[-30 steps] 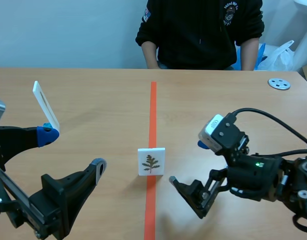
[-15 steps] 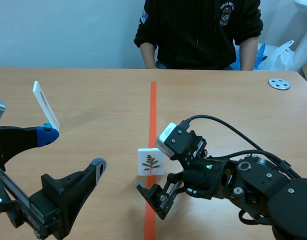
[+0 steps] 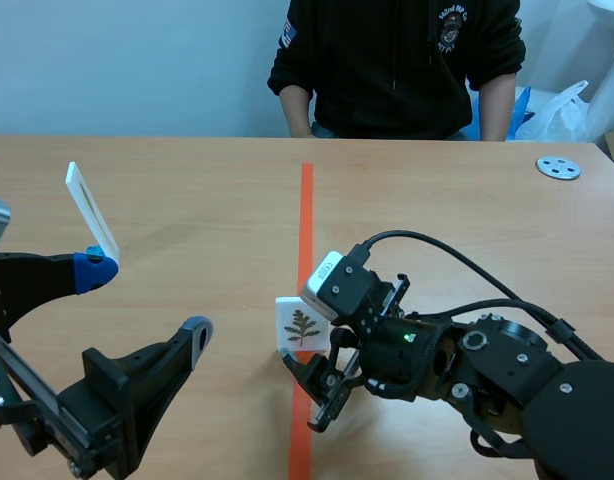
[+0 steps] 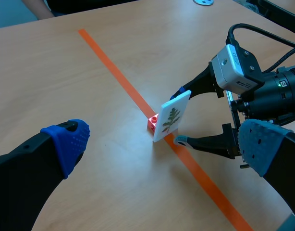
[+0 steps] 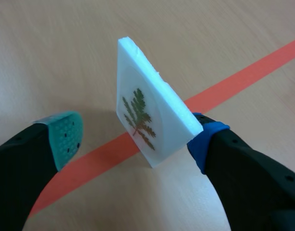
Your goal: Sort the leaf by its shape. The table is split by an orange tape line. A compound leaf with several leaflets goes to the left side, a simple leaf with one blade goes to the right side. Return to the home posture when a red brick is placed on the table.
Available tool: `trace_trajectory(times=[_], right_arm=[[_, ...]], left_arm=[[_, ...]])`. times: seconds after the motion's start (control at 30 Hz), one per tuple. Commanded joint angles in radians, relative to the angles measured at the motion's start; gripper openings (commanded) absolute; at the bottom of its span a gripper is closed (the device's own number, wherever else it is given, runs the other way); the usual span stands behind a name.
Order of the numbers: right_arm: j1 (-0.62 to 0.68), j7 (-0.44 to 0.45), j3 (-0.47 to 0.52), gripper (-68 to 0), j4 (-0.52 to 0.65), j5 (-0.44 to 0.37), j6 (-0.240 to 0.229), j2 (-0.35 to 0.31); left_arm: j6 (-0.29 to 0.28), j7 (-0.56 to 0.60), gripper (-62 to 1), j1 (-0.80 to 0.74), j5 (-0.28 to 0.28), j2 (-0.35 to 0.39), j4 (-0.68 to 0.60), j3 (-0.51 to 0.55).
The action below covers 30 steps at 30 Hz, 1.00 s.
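Leaf card (image 5: 147,110) on the orange tape line (image 3: 307,200), between the spread fingers of the right gripper (image 5: 136,134).
We see the white card, printed with a leaf of several leaflets, tilted on a small red block (image 4: 152,123). The blue pad (image 5: 207,137) sits just beside its back edge and the green pad (image 5: 66,132) stands apart from its face. Our left gripper (image 4: 166,142) hangs spread, left of the line. Across the bench (image 3: 187,190) sits a person (image 3: 397,70); the print on the black top is too small to read.
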<state>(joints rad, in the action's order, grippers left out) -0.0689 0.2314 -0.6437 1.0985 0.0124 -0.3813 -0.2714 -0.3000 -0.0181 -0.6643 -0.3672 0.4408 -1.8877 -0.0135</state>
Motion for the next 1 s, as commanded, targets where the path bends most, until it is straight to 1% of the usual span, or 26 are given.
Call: trace_trajectory(times=[0.0, 0.1, 0.17, 0.3, 0.43, 0.5, 0.6, 0.7, 0.87, 0.97], right_arm=[[-0.017, 0.012, -0.002, -31.1, 0.011, -0.007, 0.0, 0.01], [-0.017, 0.012, -0.002, -37.4, 0.01, 0.001, 0.0, 0.017], [-0.017, 0.012, -0.002, -39.5, 0.01, 0.004, 0.001, 0.022], [-0.017, 0.011, -0.002, -43.8, 0.01, 0.004, 0.024, 0.025], [-0.014, 0.011, -0.002, -50.6, 0.01, 0.004, 0.023, 0.026], [-0.014, 0.011, -0.002, -52.5, 0.01, 0.004, 0.023, 0.026], [-0.014, 0.011, -0.002, -53.6, 0.01, 0.004, 0.023, 0.026], [-0.014, 0.011, -0.002, -59.9, 0.01, 0.004, 0.023, 0.026], [-0.014, 0.019, 0.0, -66.1, 0.013, 0.004, 0.023, 0.025], [-0.013, 0.019, 0.015, -66.0, 0.027, 0.004, 0.023, 0.025]], left_arm=[[-0.002, 0.014, 1.4, 0.008, -0.009, 0.006, -0.011, 0.003], [-0.002, 0.014, 1.4, 0.008, -0.009, 0.006, -0.011, 0.003], [-0.002, 0.014, 1.4, 0.008, -0.009, 0.006, -0.011, 0.003], [-0.002, 0.014, 1.4, 0.008, -0.009, 0.006, -0.011, 0.003], [-0.002, 0.014, 1.4, 0.008, -0.009, 0.006, -0.011, 0.003], [-0.002, 0.014, 1.4, 0.008, -0.009, 0.006, -0.011, 0.003], [-0.002, 0.014, 1.4, 0.008, -0.009, 0.006, -0.011, 0.003], [-0.002, 0.014, 1.4, 0.008, -0.009, 0.006, -0.011, 0.003], [-0.002, 0.014, 1.4, 0.008, -0.009, 0.006, -0.011, 0.003], [-0.002, 0.014, 1.4, 0.008, -0.009, 0.006, -0.011, 0.003]])
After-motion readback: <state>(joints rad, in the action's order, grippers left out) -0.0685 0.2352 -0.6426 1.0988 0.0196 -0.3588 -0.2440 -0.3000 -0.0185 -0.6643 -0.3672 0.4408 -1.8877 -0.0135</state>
